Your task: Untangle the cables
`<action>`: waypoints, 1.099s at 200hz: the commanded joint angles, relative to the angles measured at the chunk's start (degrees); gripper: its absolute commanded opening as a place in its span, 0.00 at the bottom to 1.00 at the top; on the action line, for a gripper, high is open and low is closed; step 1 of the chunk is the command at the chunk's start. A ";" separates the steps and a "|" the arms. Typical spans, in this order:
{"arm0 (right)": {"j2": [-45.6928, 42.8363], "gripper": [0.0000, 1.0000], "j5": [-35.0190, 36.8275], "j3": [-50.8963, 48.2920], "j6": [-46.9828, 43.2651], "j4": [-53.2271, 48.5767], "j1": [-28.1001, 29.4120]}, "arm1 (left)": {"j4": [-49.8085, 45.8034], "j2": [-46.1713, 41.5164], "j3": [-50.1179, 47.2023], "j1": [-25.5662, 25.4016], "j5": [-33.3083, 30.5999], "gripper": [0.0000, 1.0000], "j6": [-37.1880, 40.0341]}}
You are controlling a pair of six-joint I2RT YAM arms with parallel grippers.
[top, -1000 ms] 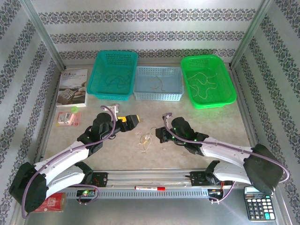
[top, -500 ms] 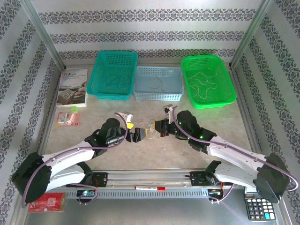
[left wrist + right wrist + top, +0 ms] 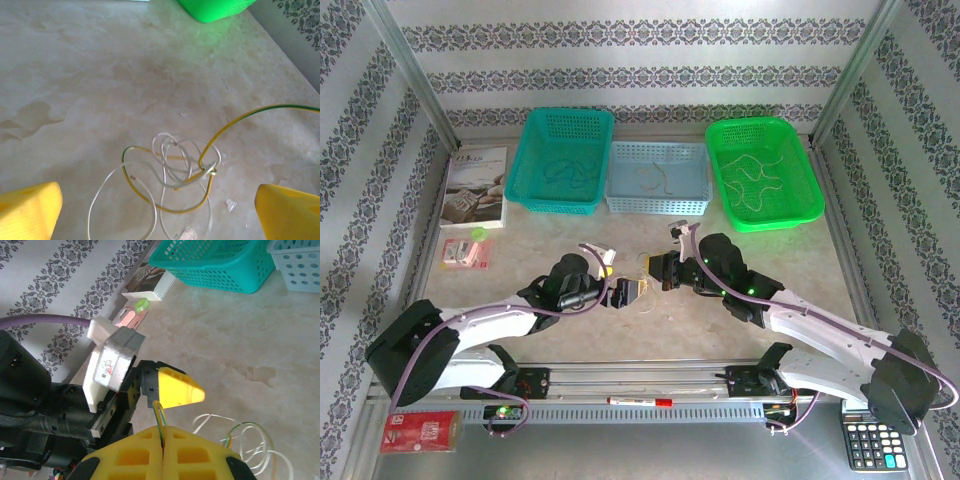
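Top external: cables [image 3: 641, 291], mottled table [image 3: 570, 235], striped walls [image 3: 640, 75]

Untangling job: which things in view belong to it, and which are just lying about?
Job:
tangled cables
yellow-green cable, pinched in right gripper
left gripper, open
probably teal basket, pale blue basket, green basket, holding loose strands

Lying about:
booklet
pink packet
red marker
calculator
red pack

Teal basket [image 3: 560, 205], blue basket [image 3: 657, 206] and green basket [image 3: 776, 222] stand abreast beside a probable booklet [image 3: 475, 185].
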 commanded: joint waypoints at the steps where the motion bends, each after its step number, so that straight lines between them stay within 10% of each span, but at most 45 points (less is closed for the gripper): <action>1: 0.36 0.00 -0.98 1.84 1.05 1.34 0.44 | 5.59 2.38 1.97 -1.07 0.86 0.98 1.15; 121: -1.01 0.00 -2.05 2.85 3.05 2.31 2.05 | 14.21 8.73 2.31 -1.42 -0.38 0.91 -1.71; 220: -3.12 0.00 -4.30 10.43 1.45 -0.92 1.91 | 22.25 14.12 -0.37 -1.35 0.27 0.57 -4.08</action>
